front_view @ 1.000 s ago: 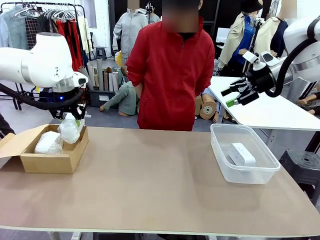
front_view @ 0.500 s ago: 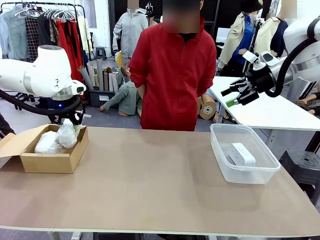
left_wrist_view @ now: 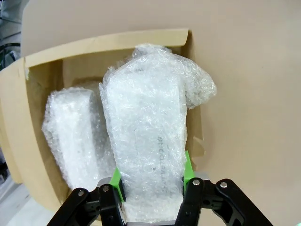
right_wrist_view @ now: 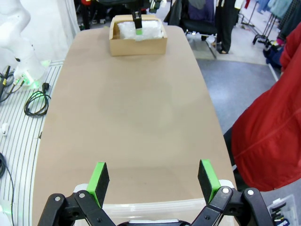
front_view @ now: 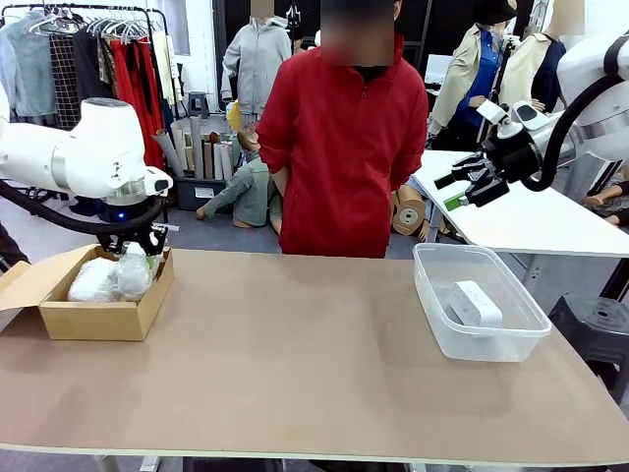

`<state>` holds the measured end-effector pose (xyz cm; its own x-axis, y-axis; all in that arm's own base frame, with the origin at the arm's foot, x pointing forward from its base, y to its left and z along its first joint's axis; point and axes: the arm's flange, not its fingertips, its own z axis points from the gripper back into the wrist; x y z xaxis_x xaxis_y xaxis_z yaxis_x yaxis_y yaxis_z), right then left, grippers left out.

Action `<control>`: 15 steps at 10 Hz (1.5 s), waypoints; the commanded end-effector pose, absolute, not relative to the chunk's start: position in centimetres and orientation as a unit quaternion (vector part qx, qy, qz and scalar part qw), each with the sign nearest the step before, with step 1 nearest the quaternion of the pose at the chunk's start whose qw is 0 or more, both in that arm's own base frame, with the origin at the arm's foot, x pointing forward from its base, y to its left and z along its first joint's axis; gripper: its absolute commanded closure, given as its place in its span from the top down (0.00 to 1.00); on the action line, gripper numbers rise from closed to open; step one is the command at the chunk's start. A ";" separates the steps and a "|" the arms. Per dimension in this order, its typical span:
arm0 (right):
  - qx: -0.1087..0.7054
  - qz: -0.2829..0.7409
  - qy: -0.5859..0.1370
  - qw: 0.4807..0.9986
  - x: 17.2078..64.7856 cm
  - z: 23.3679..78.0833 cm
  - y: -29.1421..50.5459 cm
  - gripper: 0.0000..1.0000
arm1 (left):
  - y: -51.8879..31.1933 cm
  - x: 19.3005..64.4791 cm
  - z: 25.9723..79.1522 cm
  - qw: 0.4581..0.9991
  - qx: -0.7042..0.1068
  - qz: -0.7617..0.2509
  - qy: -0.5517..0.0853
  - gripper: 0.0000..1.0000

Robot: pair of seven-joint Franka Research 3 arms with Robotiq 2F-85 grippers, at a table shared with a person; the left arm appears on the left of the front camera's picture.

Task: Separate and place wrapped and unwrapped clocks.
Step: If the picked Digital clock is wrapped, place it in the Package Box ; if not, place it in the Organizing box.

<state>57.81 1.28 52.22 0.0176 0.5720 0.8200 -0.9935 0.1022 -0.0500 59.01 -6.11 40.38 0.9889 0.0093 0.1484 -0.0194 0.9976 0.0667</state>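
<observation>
Bubble-wrapped clock point(left_wrist_view: 150, 141) is clamped between the left gripper's point(left_wrist_view: 151, 181) green pads, lowered into the box point(front_view: 93, 315) at left of frame; right gripper point(right_wrist_view: 153, 176) is held open.

Wrapped clocks point(front_view: 110, 278) in box point(front_view: 93, 313), left

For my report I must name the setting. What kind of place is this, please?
Probably a robot workshop set up inside a clothing storeroom or studio. A clothes rack full of garments stands behind, rolls of material lean near it, and the brown table carries only a cardboard box and a clear plastic bin.
</observation>
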 end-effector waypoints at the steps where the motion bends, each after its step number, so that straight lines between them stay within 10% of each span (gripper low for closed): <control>1: 0.290 0.605 -0.364 0.646 57.7 52.4 1.3 1.00 | -5.9 57.1 40.3 0.996 0.047 0.007 -0.080 0.00; 10: 0.290 0.605 -0.364 0.646 57.7 52.4 1.3 1.00 | -6.5 56.4 37.6 0.998 0.026 0.008 -0.048 0.00; 11: 0.290 0.605 -0.364 0.646 57.7 52.4 1.3 1.00 | -6.4 56.5 37.5 0.999 0.023 0.009 -0.046 0.06; 15: 0.290 0.605 -0.364 0.646 57.7 52.4 1.3 1.00 | -6.3 56.5 37.6 0.999 0.022 0.016 -0.047 0.83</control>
<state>57.81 1.28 52.22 0.0176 0.5720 0.8200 -0.9935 0.1022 -0.0500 56.62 -6.44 37.26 0.9966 0.0150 0.0813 -0.0195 0.9983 0.0556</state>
